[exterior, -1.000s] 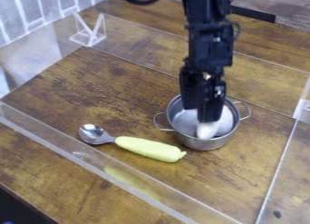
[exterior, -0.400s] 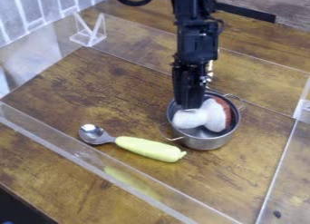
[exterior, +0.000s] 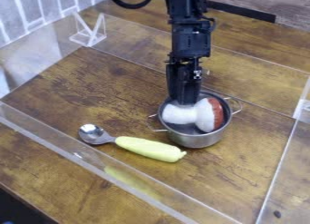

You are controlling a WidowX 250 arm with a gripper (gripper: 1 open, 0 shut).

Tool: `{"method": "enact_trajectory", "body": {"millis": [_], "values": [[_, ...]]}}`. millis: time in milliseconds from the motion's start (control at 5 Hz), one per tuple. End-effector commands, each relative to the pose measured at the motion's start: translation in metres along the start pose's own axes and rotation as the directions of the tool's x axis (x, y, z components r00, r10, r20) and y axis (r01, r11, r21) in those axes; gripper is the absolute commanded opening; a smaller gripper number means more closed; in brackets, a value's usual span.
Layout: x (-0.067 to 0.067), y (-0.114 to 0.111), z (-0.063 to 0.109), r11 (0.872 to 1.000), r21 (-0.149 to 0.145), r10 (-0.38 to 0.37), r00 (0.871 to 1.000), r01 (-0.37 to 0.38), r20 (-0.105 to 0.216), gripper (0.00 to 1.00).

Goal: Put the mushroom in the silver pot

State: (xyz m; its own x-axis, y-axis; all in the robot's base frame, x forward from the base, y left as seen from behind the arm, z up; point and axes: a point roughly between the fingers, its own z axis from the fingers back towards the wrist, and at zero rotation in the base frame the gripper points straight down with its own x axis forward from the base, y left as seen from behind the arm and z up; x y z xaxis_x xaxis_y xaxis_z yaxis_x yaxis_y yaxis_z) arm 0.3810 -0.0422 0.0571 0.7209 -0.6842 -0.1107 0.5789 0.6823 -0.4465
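The silver pot (exterior: 194, 138) stands on the wooden table right of centre. The mushroom (exterior: 198, 114) lies on its side inside the pot, its cream stem to the left and its reddish-brown cap to the right. My gripper (exterior: 186, 97) hangs straight down over the pot's left half, its tips just above the stem. Nothing is held between the dark fingers. They look narrow, and the gap between them is too dark to make out.
A metal spoon (exterior: 94, 133) with a yellow-green handle lies left of and in front of the pot. A clear plastic stand (exterior: 87, 30) sits at the back left. Clear low walls (exterior: 72, 160) run around the table.
My gripper has risen a little and shifted slightly left. The mushroom it was down around now lies free in the pot.
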Motion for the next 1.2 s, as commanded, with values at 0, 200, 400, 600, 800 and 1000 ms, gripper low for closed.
{"method": "enact_trajectory", "body": {"millis": [0,200,400,600,800,1000], "values": [[0.011,-0.012,0.027,0.996,0.04,-0.085,0.996,0.084,0.021,0.0],[0.013,-0.025,0.037,0.995,0.009,-0.1,0.995,0.1,0.021,0.0],[0.016,-0.037,0.043,0.992,-0.015,-0.126,0.992,0.126,0.02,0.0],[0.006,-0.038,0.042,0.998,-0.009,-0.056,0.997,0.056,0.047,1.0],[-0.007,-0.038,0.059,0.999,0.008,0.032,0.996,-0.033,0.082,0.0],[-0.009,-0.039,0.088,0.998,0.043,0.048,0.995,-0.052,0.082,0.0]]}}
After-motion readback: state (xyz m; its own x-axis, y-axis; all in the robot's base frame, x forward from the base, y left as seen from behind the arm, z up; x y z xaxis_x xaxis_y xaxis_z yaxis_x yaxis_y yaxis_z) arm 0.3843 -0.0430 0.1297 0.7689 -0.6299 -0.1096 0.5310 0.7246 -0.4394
